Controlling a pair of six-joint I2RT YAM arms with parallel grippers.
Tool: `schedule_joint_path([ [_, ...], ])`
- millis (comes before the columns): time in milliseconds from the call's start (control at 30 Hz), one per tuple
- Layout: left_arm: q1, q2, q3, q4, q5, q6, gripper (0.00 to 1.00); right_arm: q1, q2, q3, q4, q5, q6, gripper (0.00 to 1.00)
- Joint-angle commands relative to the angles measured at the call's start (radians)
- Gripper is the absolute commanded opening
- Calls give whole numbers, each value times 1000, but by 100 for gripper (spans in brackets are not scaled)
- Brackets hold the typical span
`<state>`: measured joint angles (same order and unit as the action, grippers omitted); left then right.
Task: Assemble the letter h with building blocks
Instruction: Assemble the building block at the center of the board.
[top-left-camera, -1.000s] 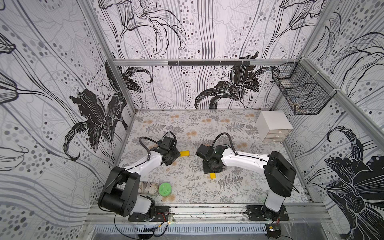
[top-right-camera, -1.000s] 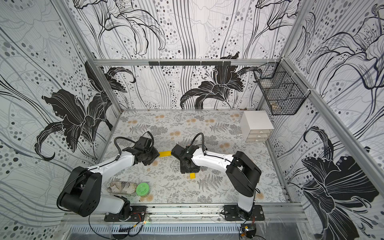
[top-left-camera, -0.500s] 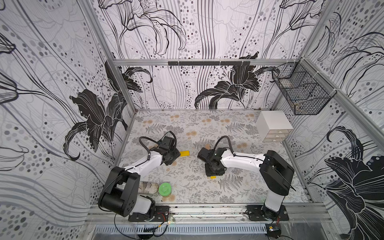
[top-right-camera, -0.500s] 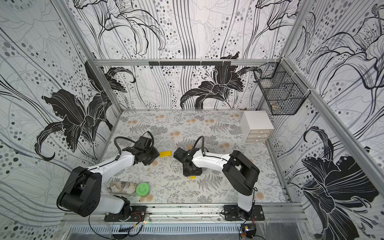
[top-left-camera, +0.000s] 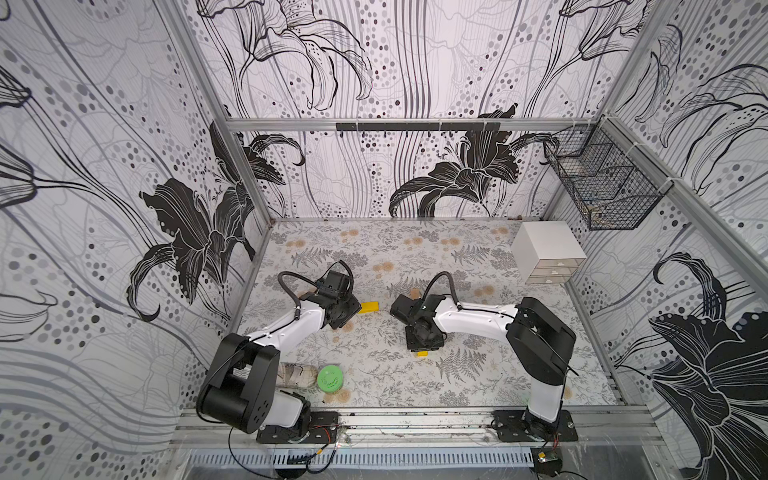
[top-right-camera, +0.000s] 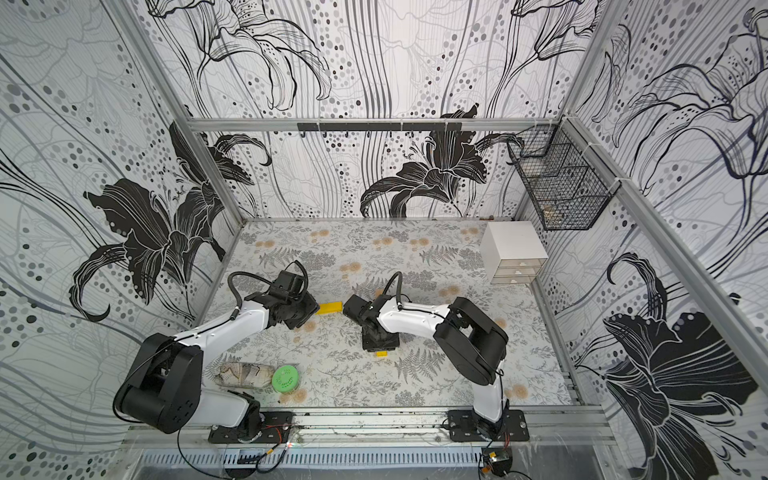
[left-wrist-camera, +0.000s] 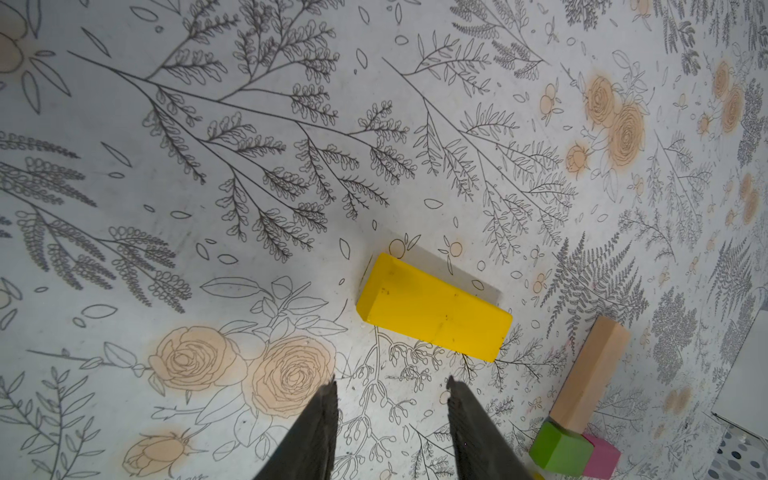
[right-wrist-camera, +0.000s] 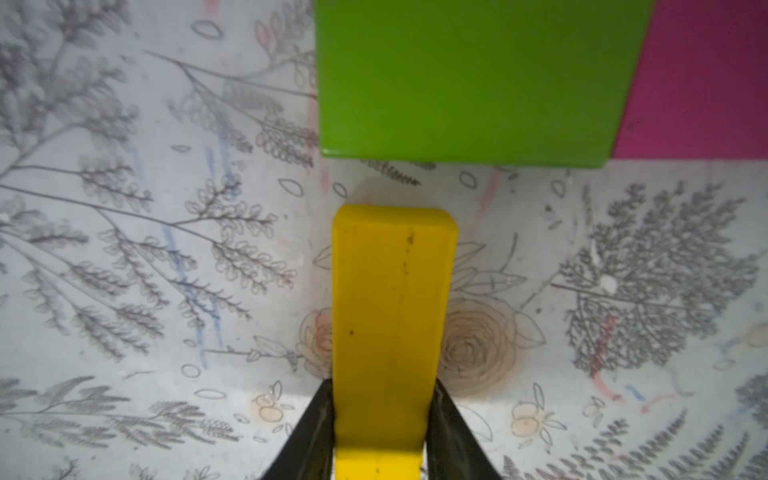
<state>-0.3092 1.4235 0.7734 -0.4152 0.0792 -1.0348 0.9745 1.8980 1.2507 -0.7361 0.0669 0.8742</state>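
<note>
R gripper (right-wrist-camera: 382, 388) pinches yellow block (right-wrist-camera: 390, 299) by its sides (looks firm, view's blurry). It lies mid-mat, far end just short of green block (right-wrist-camera: 478, 83), pink block (right-wrist-camera: 698, 83) beside that. Nudge it far, kept square, till ends meet; don't shove green. L gripper (left-wrist-camera: 390, 382) is spread, empty, by 2nd yellow block (left-wrist-camera: 432, 307), left.

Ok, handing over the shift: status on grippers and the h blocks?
Left gripper open, empty; loose yellow block lies just ahead. Right gripper shut on held yellow block, its end short of green block, pink block abutting. No obstruction seen.
</note>
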Motion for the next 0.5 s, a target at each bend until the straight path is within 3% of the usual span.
schedule_joint_path([
  [0,-4,-15,21,-5,-12,19,46,-2,34,38,-32,-6,11,36],
  [467,-4,-17,23,-6,-16,22,46,-7,28,40,-65,2,28,33],
])
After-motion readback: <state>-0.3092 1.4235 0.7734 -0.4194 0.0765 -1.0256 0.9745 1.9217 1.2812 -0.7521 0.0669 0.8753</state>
